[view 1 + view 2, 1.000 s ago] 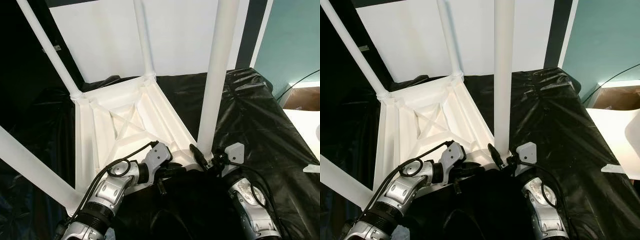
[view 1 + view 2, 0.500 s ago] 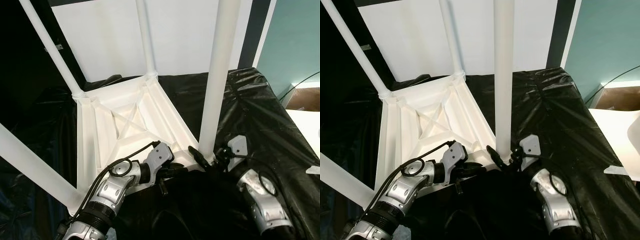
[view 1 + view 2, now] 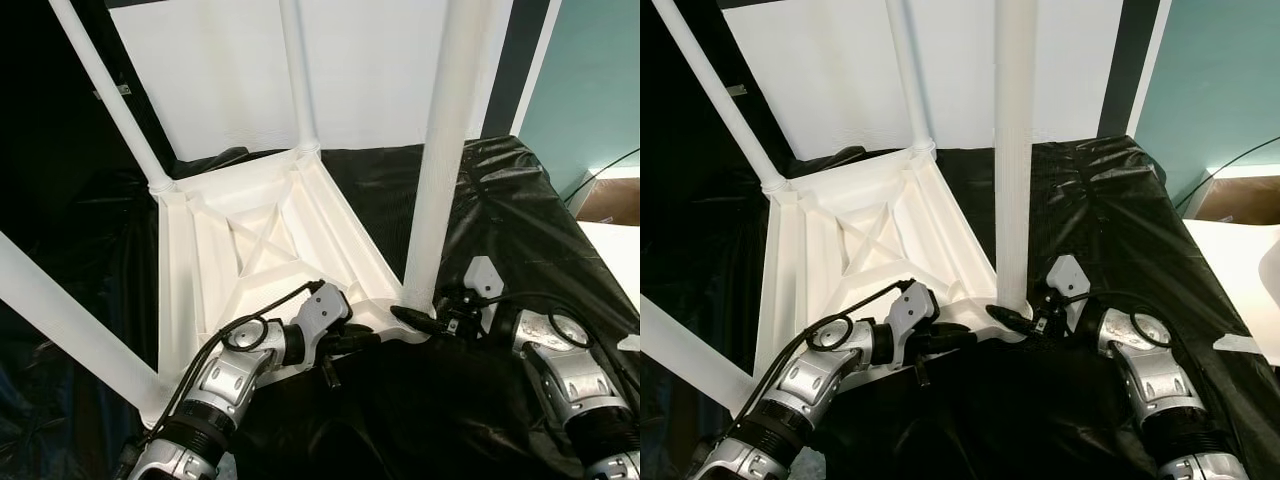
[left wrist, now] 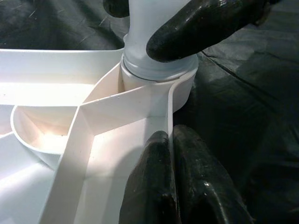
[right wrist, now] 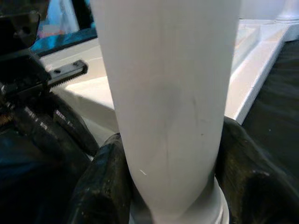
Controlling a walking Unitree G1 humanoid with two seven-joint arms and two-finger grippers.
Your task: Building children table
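Two black fingers of the right gripper [image 3: 1025,322] clasp the base of the near leg [image 3: 1015,150], one on each side, just above its socket. At its 9 o'clock the left gripper [image 4: 170,177] pinches the rim of the tabletop [image 3: 270,250] beside that socket, fingers nearly together. This white top lies upside down on black sheeting [image 3: 500,230], ribs up, with other legs [image 3: 110,95] rising at 11 and 12 o'clock toward a white panel [image 3: 380,70].
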